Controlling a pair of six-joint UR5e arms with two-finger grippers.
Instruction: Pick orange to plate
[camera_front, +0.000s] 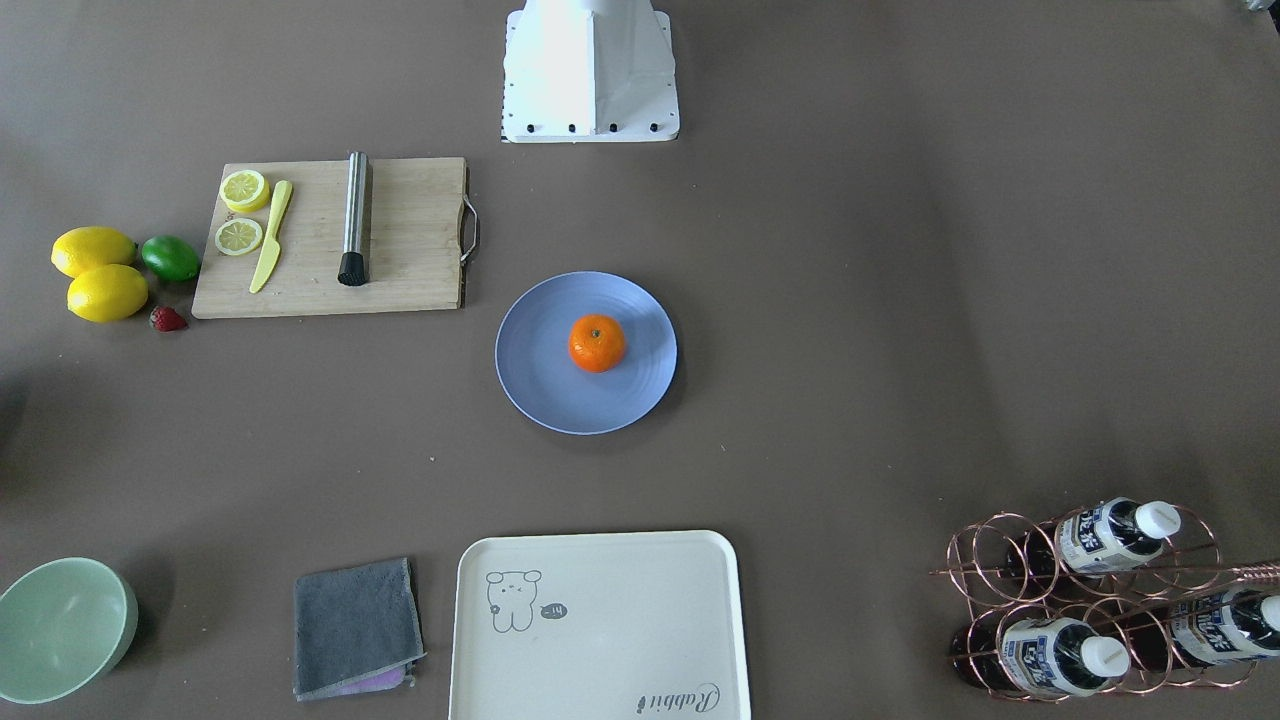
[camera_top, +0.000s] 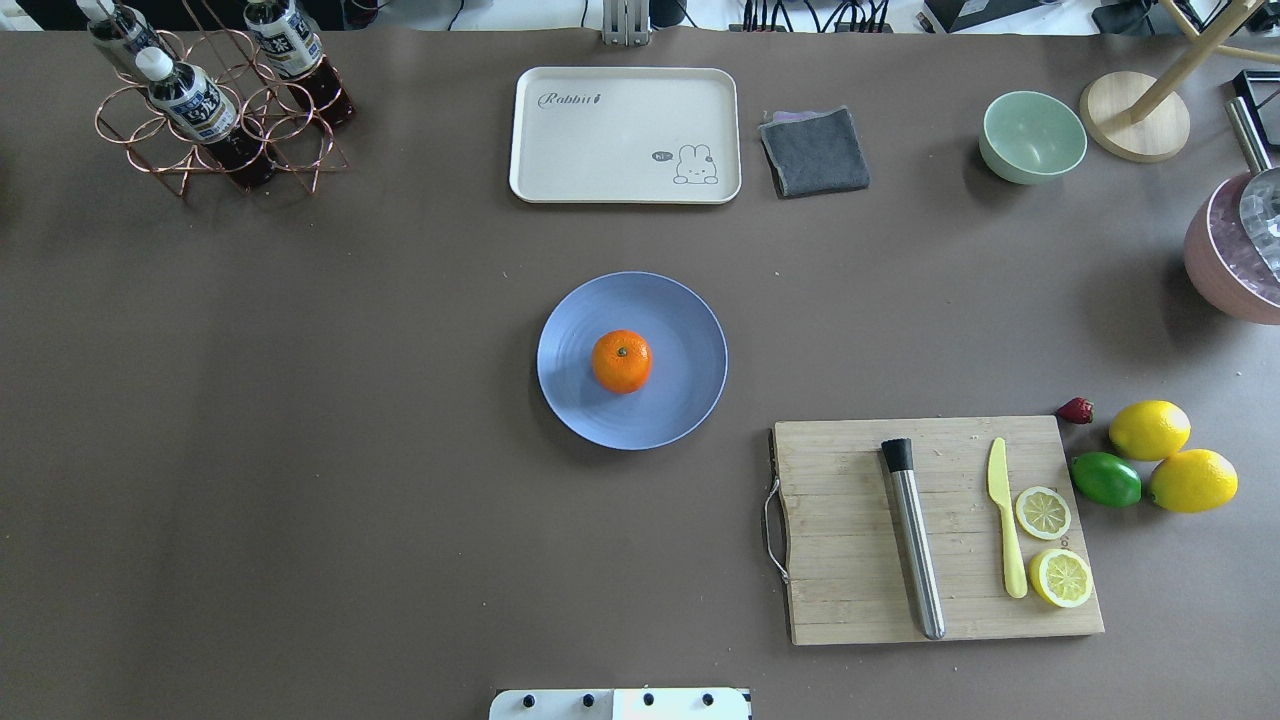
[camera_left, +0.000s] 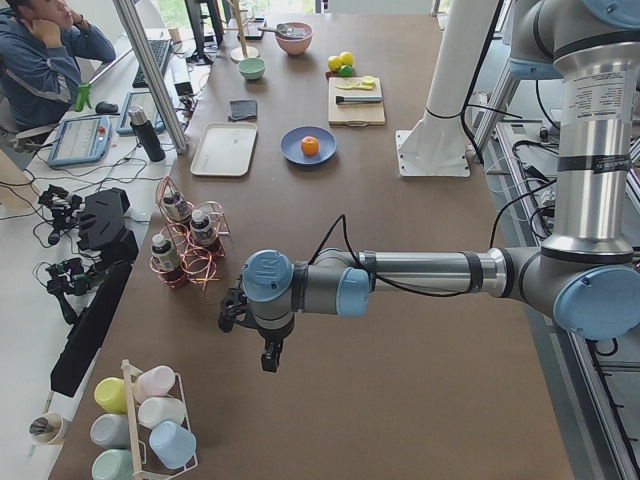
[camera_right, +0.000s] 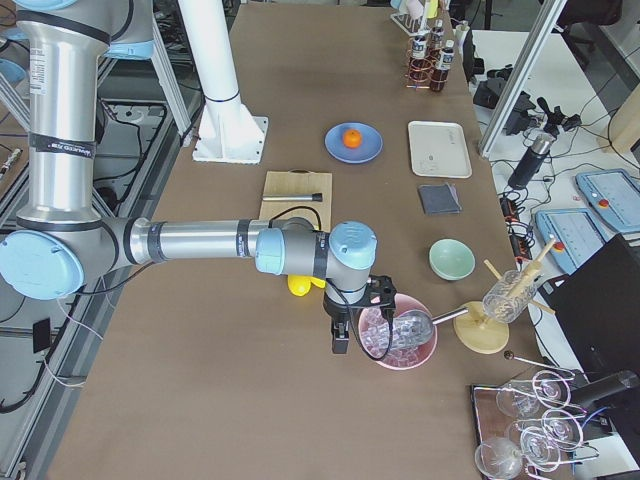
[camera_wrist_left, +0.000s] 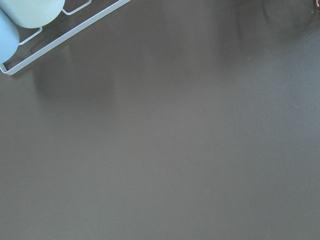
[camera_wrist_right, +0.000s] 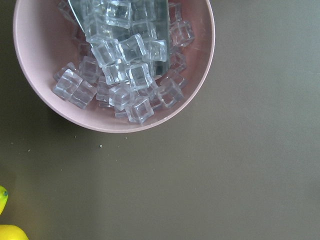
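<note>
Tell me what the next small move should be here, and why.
Likely just hold position: the orange already sits near the middle of the plate, untouched, and the left gripper and right gripper hang far out to either side, well away from it.

- The plate (camera_top: 680, 400) lies in the middle of the counter (camera_top: 300, 400), with bare brown surface showing on all sides; only the orange (camera_top: 621, 361) sits on it.
- The cutting board (camera_top: 850, 560) on the robot's right and the tray (camera_top: 625, 135) on the far side both lie well apart from it.
- The right hand (camera_right: 340, 340) hangs by the ice bowl (camera_wrist_right: 192, 100); the left hand (camera_left: 268, 358) hangs near the bottle rack (camera_left: 185, 250).
</note>
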